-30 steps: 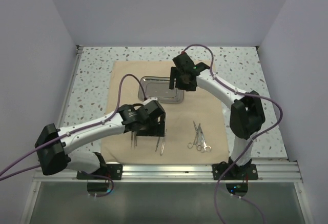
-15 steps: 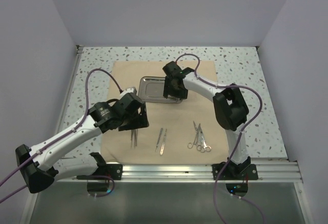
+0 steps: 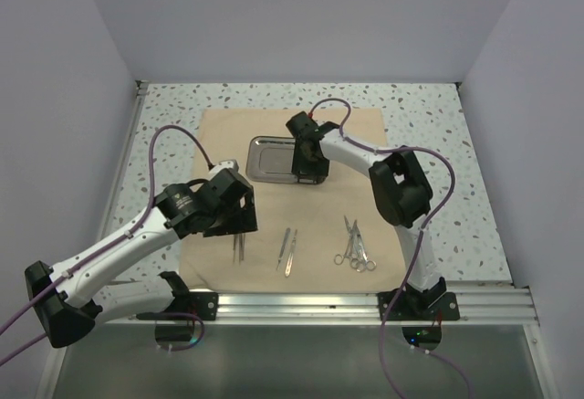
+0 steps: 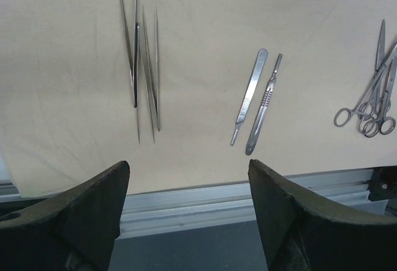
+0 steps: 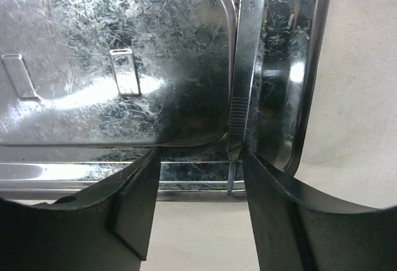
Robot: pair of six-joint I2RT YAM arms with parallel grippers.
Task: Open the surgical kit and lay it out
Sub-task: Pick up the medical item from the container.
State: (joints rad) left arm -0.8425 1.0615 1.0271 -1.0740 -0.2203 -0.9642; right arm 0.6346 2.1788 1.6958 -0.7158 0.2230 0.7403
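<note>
The tan cloth wrap (image 3: 214,148) lies spread flat on the table. The shiny steel tray (image 3: 269,159) sits on its far middle. My right gripper (image 3: 307,169) hangs open over the tray's right end; in the right wrist view a thin silver instrument (image 5: 247,66) lies in the tray (image 5: 111,41), close to my right finger. My left gripper (image 3: 239,225) is open and empty above the cloth's near left. Below it lie tweezers (image 4: 141,60), two slim handles (image 4: 257,100) and ring-handled scissors and forceps (image 4: 372,94). These also show in the top view: tweezers (image 3: 239,247), handles (image 3: 287,251), scissors (image 3: 354,244).
A speckled tabletop (image 3: 164,111) surrounds the cloth. An aluminium rail (image 3: 365,303) runs along the near edge, with both arm bases on it. White walls close in the left, right and back sides.
My left arm has drawn back to the left and upward, uncovering more of the slim handles. My right gripper has moved left and down onto the tray's right end.
</note>
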